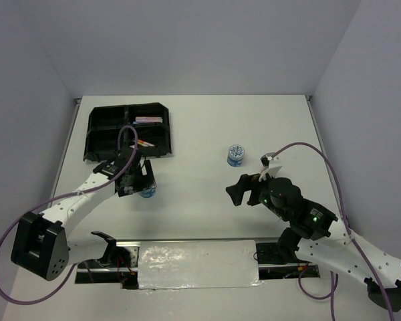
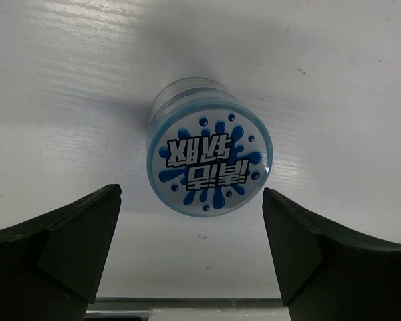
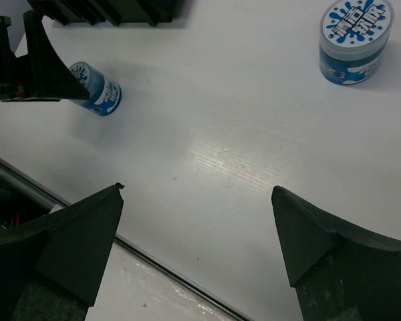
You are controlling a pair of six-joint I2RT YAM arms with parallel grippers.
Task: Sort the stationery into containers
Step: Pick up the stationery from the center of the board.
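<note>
Blue tub has splash-patterned lid, white lettering, seemingly translucent wall.

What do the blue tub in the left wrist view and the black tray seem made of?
Tub: apparently plastic, translucent wall, glossy lid printed with blue splashes and lettering. Tray: probably moulded black plastic, faint sheen on its thin dividers.

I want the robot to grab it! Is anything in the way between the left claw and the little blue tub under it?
Nothing visible is. In the left wrist view the left gripper is open, with one finger off to each side of the blue tub and only bare white table in the gaps.
</note>
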